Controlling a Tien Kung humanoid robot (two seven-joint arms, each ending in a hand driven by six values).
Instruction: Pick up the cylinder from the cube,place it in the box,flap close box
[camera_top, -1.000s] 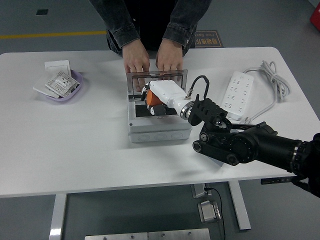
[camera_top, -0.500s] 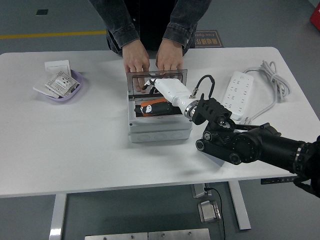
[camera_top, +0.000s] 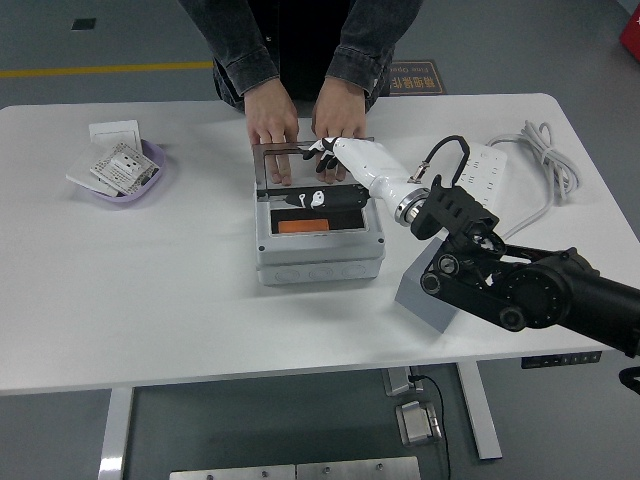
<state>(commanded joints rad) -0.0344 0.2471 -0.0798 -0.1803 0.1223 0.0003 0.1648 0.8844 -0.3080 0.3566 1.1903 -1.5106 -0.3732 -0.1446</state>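
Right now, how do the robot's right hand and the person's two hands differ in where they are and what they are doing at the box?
The right hand is white, comes in from the right and has its dark fingertips at the lid of the box. The person's hands are bare, come from the far side and reach down behind the raised lid. The robot uses one hand; the person uses two. All of them are at the same lid.

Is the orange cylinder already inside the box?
Yes, the orange cylinder lies inside the open grey box, while the right hand reaches the raised lid held by the person's hands.
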